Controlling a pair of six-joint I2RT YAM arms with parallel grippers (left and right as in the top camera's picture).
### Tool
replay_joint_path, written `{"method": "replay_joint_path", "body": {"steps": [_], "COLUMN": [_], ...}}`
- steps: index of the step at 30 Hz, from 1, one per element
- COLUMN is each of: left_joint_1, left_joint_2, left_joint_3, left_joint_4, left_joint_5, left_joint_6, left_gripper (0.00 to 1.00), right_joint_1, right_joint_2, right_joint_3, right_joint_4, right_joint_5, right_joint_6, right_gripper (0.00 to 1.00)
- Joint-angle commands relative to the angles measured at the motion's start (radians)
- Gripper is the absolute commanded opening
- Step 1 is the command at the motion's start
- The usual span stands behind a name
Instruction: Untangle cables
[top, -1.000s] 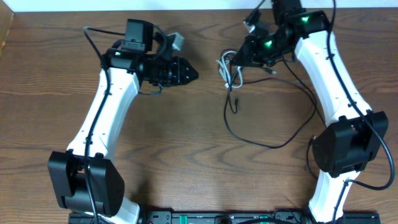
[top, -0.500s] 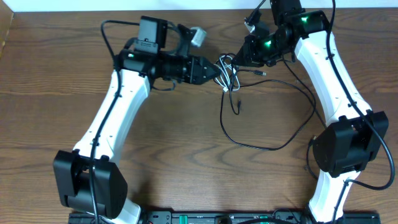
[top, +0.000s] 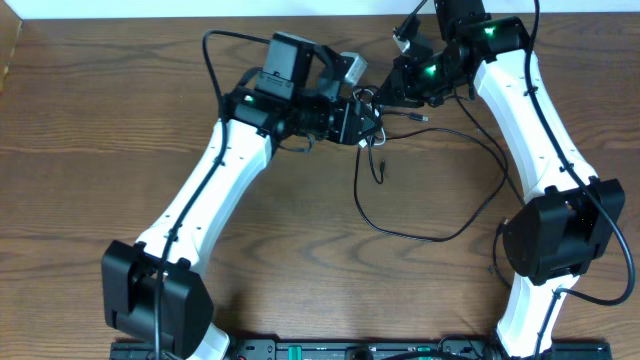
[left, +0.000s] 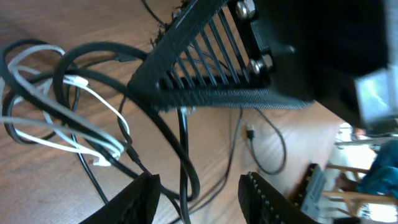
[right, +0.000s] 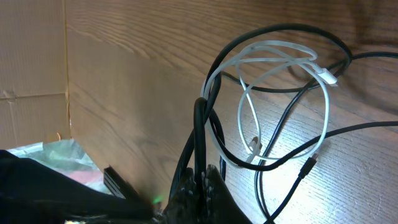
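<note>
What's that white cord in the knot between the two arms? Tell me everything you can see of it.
The white cable is thin, smooth and plastic-looking, with a small plug at each end. It hangs in loose loops above the wooden table, threaded through the black cables. One loop passes right beside the shut right gripper, which pinches black cord; whether the white is pinched too is unclear.

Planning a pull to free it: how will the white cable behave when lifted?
Likely floppy: the white cable forms loose curling loops. Probably light, being thin. It threads through the black cables, so lifting may drag them along.
</note>
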Motion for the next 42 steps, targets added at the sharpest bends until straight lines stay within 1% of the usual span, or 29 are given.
{"method": "replay_joint_path", "body": {"steps": [1, 4, 7, 13, 17, 18, 20, 30, 33, 38, 42], "left_joint_1": [-0.02, -0.019, -0.019, -0.018, -0.012, -0.009, -0.001, 0.014, 0.016, 0.016, 0.029], "left_joint_2": [0.039, 0.055, 0.071, 0.088, 0.087, 0.087, 0.087, 0.087, 0.087, 0.087, 0.086], "left_joint_3": [0.009, 0.009, 0.009, 0.009, 0.009, 0.009, 0.009, 0.009, 0.009, 0.009, 0.009], "left_joint_4": [0.032, 0.068, 0.084, 0.092, 0.113, 0.117, 0.124, 0.124, 0.126, 0.127, 0.123], "left_joint_5": [-0.102, -0.102, -0.102, -0.103, -0.102, -0.101, -0.098, -0.093, -0.066, -0.045, -0.045], "left_joint_6": [-0.056, -0.085, -0.088, -0.088, -0.146, -0.157, -0.167, -0.171, -0.17, -0.17, -0.17], "left_gripper": [0.45, 0.45, 0.45, 0.31, 0.19, 0.13, 0.08, 0.08, 0.08, 0.07, 0.08], "right_joint_1": [-0.003, -0.003, -0.003, -0.003, -0.003, -0.003, -0.003, -0.003, -0.003, -0.003, -0.005], "right_joint_2": [-0.018, -0.018, -0.018, -0.018, -0.018, -0.018, -0.018, -0.018, -0.018, -0.018, -0.018], "right_joint_3": [0.0, 0.0, 0.0, 0.0, 0.0, 0.0, 0.0, -0.001, -0.001, -0.002, -0.017], "right_joint_4": [0.0, 0.0, 0.0, -0.001, 0.0, -0.001, -0.005, -0.032, -0.043, -0.045, -0.065], "right_joint_5": [-0.026, -0.026, -0.026, -0.026, -0.024, -0.02, 0.002, 0.101, 0.144, 0.156, 0.319], "right_joint_6": [0.006, 0.006, 0.006, 0.003, 0.002, -0.001, -0.001, -0.001, -0.001, -0.001, 0.016], "right_gripper": [0.01, 0.01, 0.01, 0.01, 0.01, 0.01, 0.01, 0.01, 0.01, 0.01, 0.01]}}
